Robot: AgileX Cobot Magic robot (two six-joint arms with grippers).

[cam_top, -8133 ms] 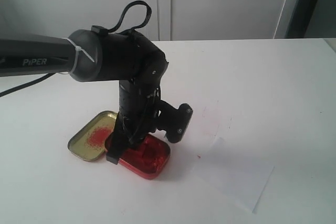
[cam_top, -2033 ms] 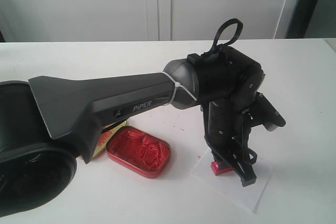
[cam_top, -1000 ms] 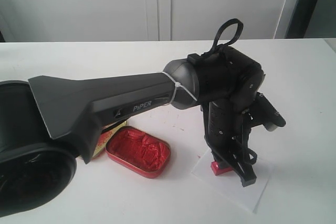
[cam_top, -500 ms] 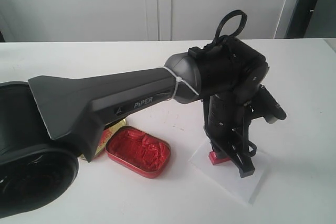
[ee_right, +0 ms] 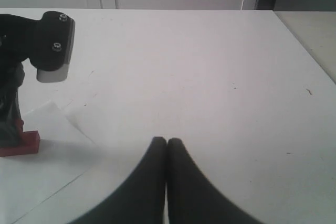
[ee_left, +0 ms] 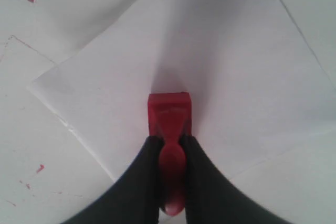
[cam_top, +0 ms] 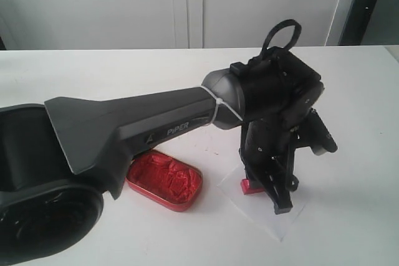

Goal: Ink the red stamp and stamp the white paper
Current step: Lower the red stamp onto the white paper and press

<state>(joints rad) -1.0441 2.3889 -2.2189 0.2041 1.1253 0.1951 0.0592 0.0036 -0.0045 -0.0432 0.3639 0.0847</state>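
Two black fingers of the left gripper are pinching the knobbed handle of the red stamp, whose square base is pressing on the white paper, inside its edges. Just off the paper, the right gripper is hanging with fingers pressed together. Beyond the paper and the red ink tin beside it, the arm is showing the lettering "PiPER".

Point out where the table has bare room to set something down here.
Bare table lies beyond the left hand toward the back wall, and ahead of the shut right hand. Crowded: from the ink tin to the white paper, where the left hand grips the red stamp.
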